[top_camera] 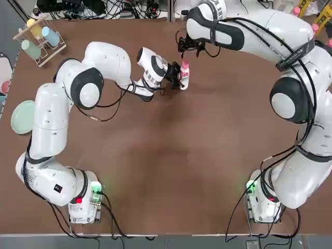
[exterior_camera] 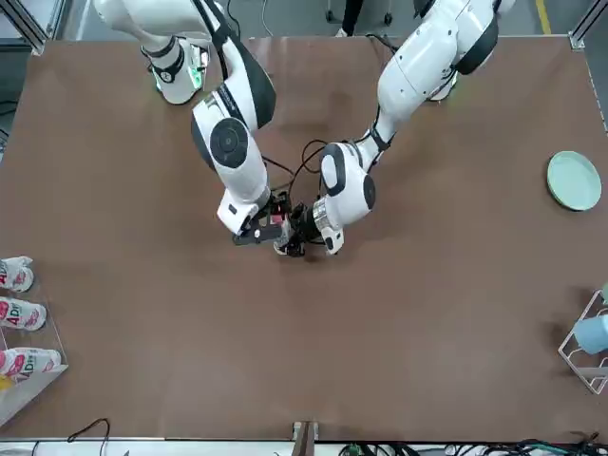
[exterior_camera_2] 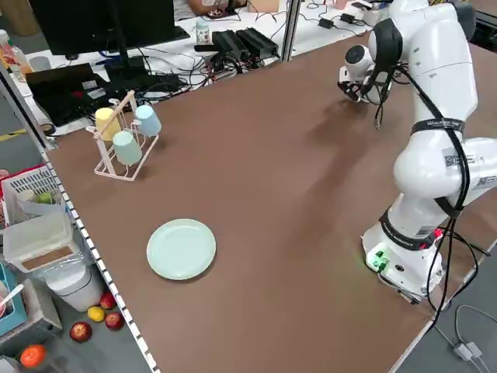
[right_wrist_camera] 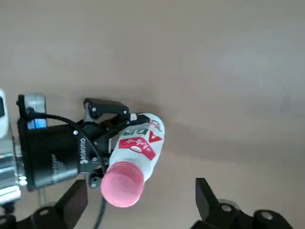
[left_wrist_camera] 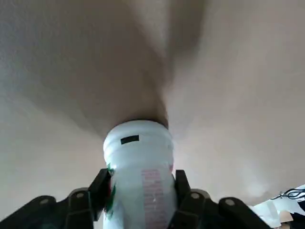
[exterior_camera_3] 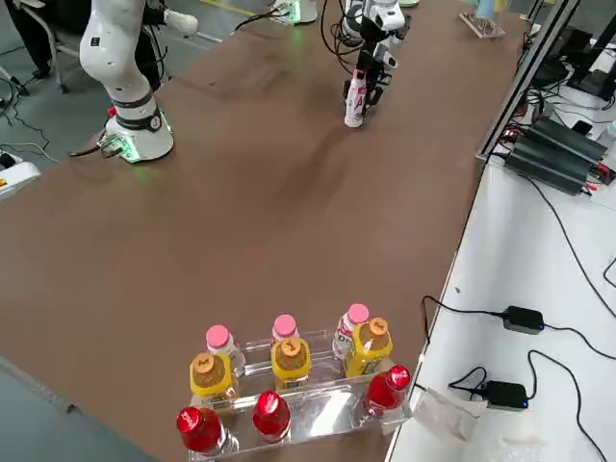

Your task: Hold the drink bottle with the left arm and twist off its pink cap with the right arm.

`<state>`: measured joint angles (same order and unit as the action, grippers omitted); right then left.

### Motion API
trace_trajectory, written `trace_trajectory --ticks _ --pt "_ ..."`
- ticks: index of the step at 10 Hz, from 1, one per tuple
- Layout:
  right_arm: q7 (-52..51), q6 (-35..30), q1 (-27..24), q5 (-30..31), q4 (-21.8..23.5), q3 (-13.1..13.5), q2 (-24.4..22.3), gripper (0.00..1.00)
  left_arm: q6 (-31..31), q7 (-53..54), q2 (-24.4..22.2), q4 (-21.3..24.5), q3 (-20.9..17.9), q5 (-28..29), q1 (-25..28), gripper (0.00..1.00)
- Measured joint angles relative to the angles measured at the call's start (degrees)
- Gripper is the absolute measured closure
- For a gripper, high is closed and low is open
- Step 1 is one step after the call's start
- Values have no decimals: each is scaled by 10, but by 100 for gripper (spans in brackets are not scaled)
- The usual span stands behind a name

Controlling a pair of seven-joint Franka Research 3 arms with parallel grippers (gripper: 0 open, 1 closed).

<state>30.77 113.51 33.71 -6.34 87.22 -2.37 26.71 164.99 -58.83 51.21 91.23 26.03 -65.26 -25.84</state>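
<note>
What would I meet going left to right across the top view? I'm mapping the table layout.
Cup rack → green plate → left gripper → drink bottle with its pink cap, the right gripper open just above.

Brown table [top_camera: 166,171]. Pale green plate [top_camera: 22,116] near its edge, also seen in the left side view. Wire cup rack [exterior_camera_2: 116,155] at a far corner, holding yellow, green and blue cups. Clear bottle rack [exterior_camera_3: 318,409] at the opposite table edge: three pink-capped white bottles [exterior_camera_3: 285,332], yellow bottles with orange caps [exterior_camera_3: 291,364], red-capped bottles [exterior_camera_3: 271,416]. Off the table: black power bricks and cables [exterior_camera_3: 553,154], a monitor [exterior_camera_2: 101,27], a basket [exterior_camera_2: 31,194], loose fruit [exterior_camera_2: 81,330] on the floor.
</note>
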Motion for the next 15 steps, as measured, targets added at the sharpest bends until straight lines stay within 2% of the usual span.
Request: trace_trajectory --ticks 2,3,4,7,9,14,15 --pt "81 0 0 -4 1 0 0 5 0 0 0 0 0 0 0 37" --pt "103 2 0 -4 2 0 0 6 0 0 0 0 0 0 0 40" --pt "113 6 0 -5 4 0 0 11 0 0 0 0 0 0 0 40" --pt "125 30 -1 -7 12 0 1 19 0 0 0 0 0 0 0 40" --pt "125 49 1 -7 24 -2 3 21 0 0 0 0 0 0 0 40" --pt "127 49 19 -7 32 -6 4 26 0 0 0 0 0 0 0 40" --pt "127 49 19 -7 32 -6 4 31 0 0 0 0 0 0 0 40"
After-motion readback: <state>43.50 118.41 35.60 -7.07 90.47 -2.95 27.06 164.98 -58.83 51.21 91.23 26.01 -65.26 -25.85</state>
